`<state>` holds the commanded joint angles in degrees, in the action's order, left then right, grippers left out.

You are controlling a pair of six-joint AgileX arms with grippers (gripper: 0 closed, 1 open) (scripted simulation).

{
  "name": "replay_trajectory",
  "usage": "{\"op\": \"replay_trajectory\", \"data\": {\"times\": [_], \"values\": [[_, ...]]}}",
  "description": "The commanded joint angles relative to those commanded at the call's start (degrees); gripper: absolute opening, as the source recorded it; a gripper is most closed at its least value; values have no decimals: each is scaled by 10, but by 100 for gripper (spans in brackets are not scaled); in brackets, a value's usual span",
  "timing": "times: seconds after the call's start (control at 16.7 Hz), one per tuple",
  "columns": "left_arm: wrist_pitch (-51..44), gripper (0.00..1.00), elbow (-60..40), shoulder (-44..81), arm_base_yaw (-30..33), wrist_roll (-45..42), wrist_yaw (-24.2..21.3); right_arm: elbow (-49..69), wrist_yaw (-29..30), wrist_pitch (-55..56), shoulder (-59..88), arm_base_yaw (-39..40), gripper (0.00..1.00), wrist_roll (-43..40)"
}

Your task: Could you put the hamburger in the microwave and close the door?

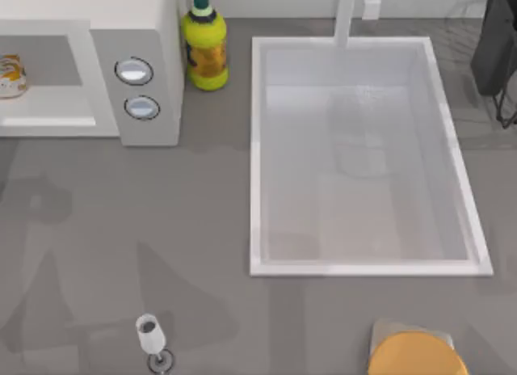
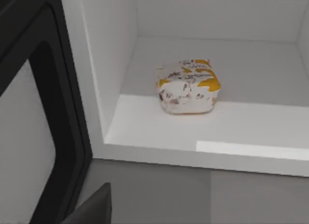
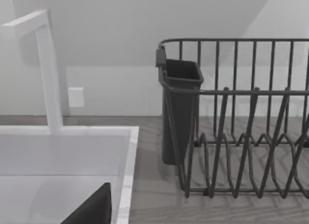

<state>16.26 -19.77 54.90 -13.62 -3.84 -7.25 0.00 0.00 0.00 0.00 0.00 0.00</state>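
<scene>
1. The hamburger point(image 2: 187, 87) sits inside the microwave point(image 1: 149, 35), on the white floor of the cavity, a little back from the front lip and apart from both side walls. In the top view it shows at the far left edge of the table scene, inside the open cavity point(image 1: 11, 76). Set that deep, it should not foul the door when the door swings.

2. The door point(image 2: 34, 113) stands open — in the left wrist view its dark frame and grey window angle outward beside the cavity's near wall. I judge the placing done and the closing not yet done.

3. The left wrist view looks straight into the cavity from just in front, so the left arm is by the microwave. A dark finger part point(image 2: 91, 207) shows at that picture's edge, holding nothing that I can see; how far the fingers are parted I cannot tell.

4. The right wrist view faces the dish rack point(image 3: 241, 118) and its dark cutlery cup point(image 3: 179, 113), with the sink point(image 1: 363, 157) and its tap point(image 3: 46, 69) beside — the right arm looks parked at the right side. A dark finger part point(image 3: 91, 207) shows there too; its opening I cannot tell.

5. The next move, as I judge it, is a push on the door's outer face to swing it shut.

6. Elsewhere stand a yellow bottle point(image 1: 204, 44) just beside the microwave's knob panel, a wine glass point(image 1: 151, 336) and an orange disc on a board point(image 1: 416, 355) at the near edge — all well clear of the door's sweep.
</scene>
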Motion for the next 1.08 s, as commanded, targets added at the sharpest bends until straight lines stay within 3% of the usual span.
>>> {"op": "replay_trajectory", "data": {"times": [0.66,1.08], "values": [[-138,100,168,-474,116,33,62,0,0,0,0,0,100,0],[-163,100,198,-549,136,38,72,0,0,0,0,0,100,0]]}}
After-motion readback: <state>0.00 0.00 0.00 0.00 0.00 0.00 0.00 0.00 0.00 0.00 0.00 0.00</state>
